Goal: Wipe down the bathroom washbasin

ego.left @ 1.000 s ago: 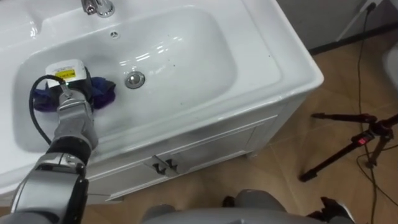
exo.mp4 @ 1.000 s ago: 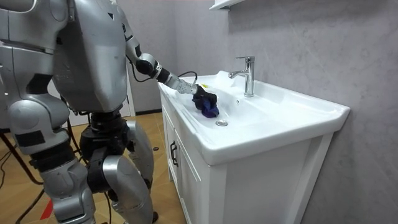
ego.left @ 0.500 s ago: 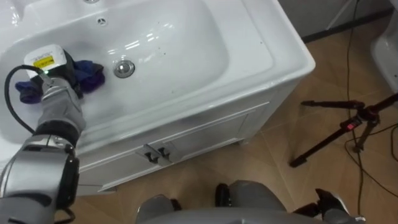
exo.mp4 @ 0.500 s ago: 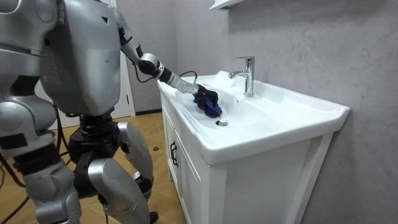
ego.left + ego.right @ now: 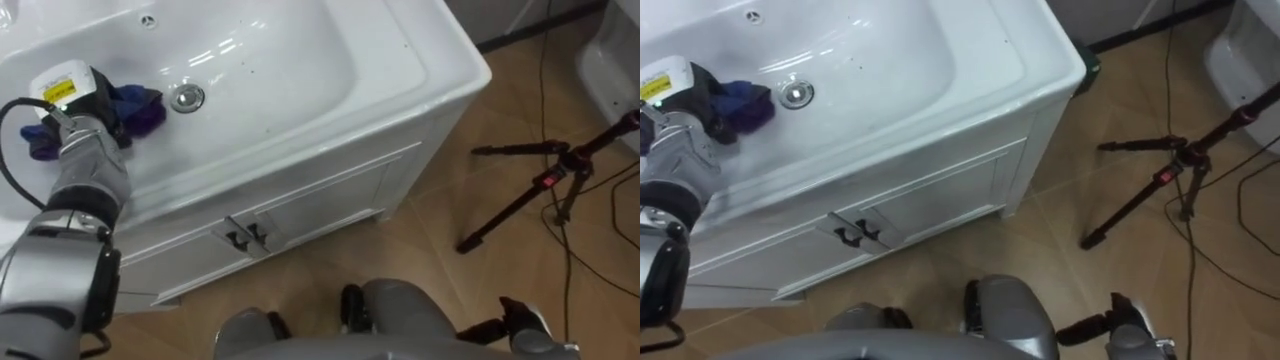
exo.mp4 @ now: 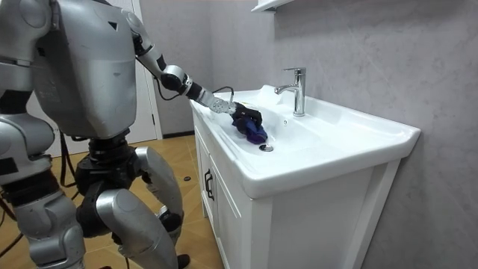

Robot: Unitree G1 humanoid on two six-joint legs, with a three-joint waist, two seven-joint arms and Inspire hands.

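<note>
Wiping is in progress: at upper left the left hand (image 5: 88,118) grasps the blue cloth (image 5: 140,108) in the basin (image 5: 280,70), beside the drain (image 5: 187,97). Next, I think, it needs a sweep rightward.

Bathroom setup: white basin (image 5: 300,60) on vanity cabinet (image 5: 300,210), chrome tap (image 6: 299,90), camera tripod (image 5: 553,178)

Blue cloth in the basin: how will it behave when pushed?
Crumpled dark blue cloth looks floppy, so it'll probably bunch, not slide flat. The glossy white basin likely lets it slip easily; it seems light under the left hand.
</note>
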